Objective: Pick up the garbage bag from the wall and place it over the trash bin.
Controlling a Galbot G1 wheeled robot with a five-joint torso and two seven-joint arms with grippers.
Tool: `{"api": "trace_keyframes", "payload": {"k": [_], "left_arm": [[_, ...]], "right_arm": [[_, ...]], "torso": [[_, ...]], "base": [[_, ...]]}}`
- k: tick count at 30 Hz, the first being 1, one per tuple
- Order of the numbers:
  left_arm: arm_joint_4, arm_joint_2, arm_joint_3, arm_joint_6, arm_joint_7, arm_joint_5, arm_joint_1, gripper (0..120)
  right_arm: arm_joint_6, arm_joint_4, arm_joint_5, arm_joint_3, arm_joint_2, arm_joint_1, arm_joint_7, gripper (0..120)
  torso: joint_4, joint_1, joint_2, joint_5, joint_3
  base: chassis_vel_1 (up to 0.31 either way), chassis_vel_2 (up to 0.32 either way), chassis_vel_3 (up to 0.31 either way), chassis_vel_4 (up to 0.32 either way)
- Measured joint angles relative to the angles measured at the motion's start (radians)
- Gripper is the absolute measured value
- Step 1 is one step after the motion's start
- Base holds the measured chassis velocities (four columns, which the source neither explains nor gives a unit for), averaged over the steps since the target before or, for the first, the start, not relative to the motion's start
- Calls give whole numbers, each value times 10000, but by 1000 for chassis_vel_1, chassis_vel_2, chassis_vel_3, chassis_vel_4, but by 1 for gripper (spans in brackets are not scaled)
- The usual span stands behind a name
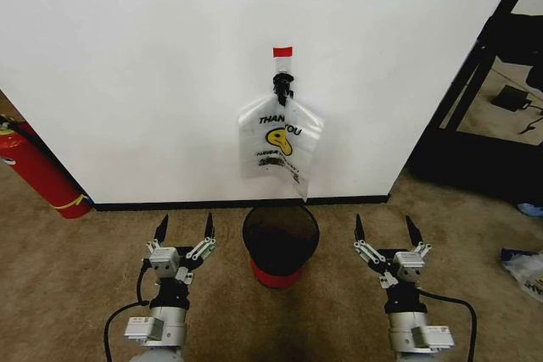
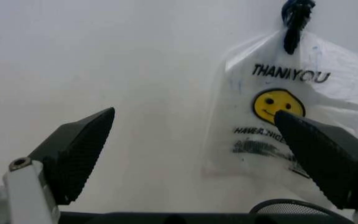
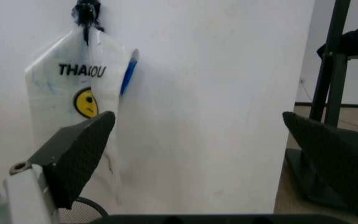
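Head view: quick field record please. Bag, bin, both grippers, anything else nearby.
garbage bag: hanging from black hook on the wall, below red tape strip
trash bin: on the floor right under the bag, no bag over it
left gripper: open, low, left of bin, holding nothing
right gripper: open, low, right of bin, holding nothing
fire extinguisher: far left, by the wall
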Motion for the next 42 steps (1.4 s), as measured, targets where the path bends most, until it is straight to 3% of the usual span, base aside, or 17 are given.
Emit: {"api": "trace_keyframes", "payload": {"k": [13,15,17,22,24,26,30,35,40,42], "left_arm": [[48,-6,144,-81,-1,54,9,100],[46,24,147,-81,-2,55,15,100],[70,85,145,-81,-4,52,22,100],[69,90,112,-81,-9,132,241,100],[62,84,108,-82,-8,154,266,100],[-28,-1,78,-94,-9,304,431,100],[-149,-143,18,-101,-10,520,587,100],[-216,-311,-123,-109,-9,633,735,100],[-267,-481,-263,-234,-7,754,941,100],[-281,-502,-279,-259,-8,760,968,100]], "right_arm": [[293,-21,-103,-12,36,-231,-13,100],[228,-20,204,-52,-49,-190,-16,100],[-273,67,1447,-261,-401,121,-65,100],[-1702,-137,5526,-559,-2014,1906,-857,100],[-1800,-195,5838,-607,-2176,2073,-953,100],[-2297,-678,7495,-1160,-3061,3208,-1522,100],[-2657,-1609,8939,-2316,-3581,5100,-1963,100],[-2828,-3101,9676,-3616,-3308,7284,-1546,100],[-2732,-5161,9644,-4554,-2256,9610,-781,100],[-2709,-5455,9647,-4629,-2090,9897,-716,100]], "torso": [[0,0,0,0,0],[-3,0,0,0,0],[-5,0,0,4,0],[2,0,0,1,1],[1,0,0,1,0],[1,0,0,2,1],[-2,0,0,1,1],[2,1,0,1,2],[3,2,0,-5,2],[3,2,-1,-1,2]], "base": [[0,0,0,0],[0,0,0,0],[0,0,0,0],[0,0,0,0],[0,0,0,0],[0,0,0,0],[0,0,0,0],[0,0,0,0],[0,0,0,0],[0,0,0,0]]}}
